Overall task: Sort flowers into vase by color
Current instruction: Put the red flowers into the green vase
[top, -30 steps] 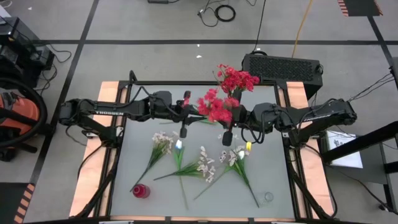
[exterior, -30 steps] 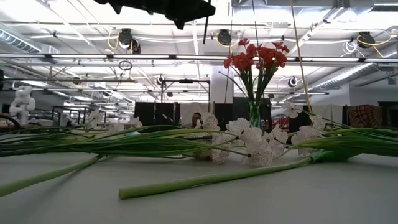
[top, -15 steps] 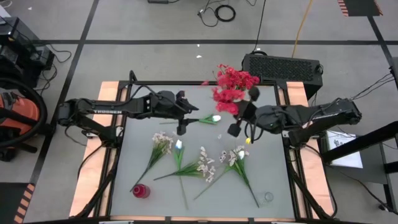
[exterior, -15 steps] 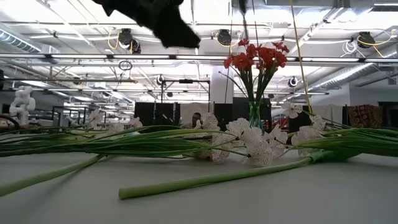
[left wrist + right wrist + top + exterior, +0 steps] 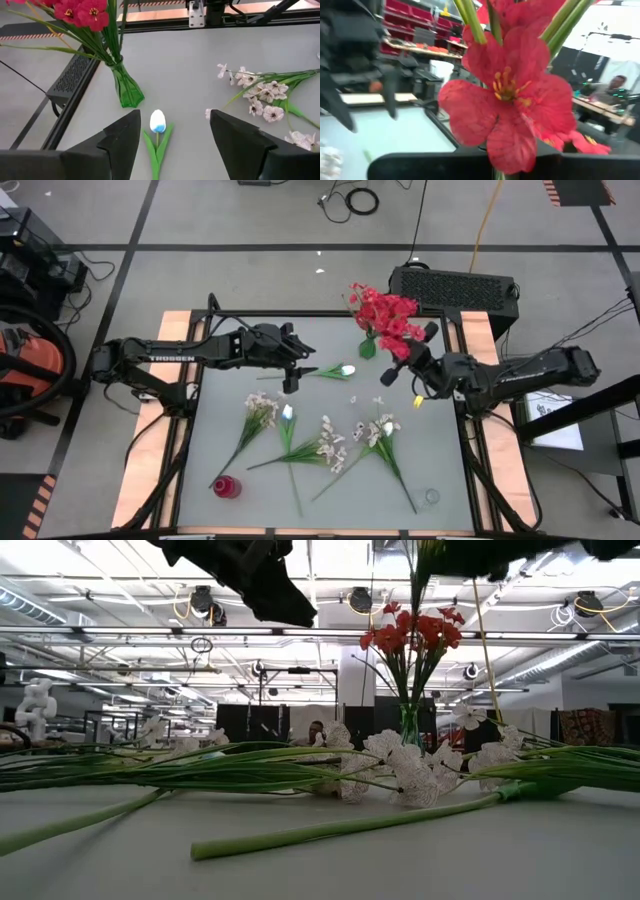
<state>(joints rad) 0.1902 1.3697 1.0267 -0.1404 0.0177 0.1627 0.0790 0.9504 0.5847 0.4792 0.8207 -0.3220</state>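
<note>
- right gripper (image 5: 415, 352) clamps a red flower (image 5: 397, 343) beside the green vase (image 5: 368, 346), at the table's (image 5: 440, 470) 1 o'clock.
- left gripper (image 5: 296, 370), fingers (image 5: 120, 137) wide, hovers over a white tulip (image 5: 158, 121) near 12.
- pale sprays (image 5: 330, 444) lie centre.

Your red blossoms (image 5: 383, 311) top a clear green vase (image 5: 126, 88). White tulip bud (image 5: 157, 120), green leaves. Pale pink-white sprays (image 5: 331, 443) lie on your grey worktop (image 5: 234, 378), orange-edged. Small red vase (image 5: 226, 487).
</note>
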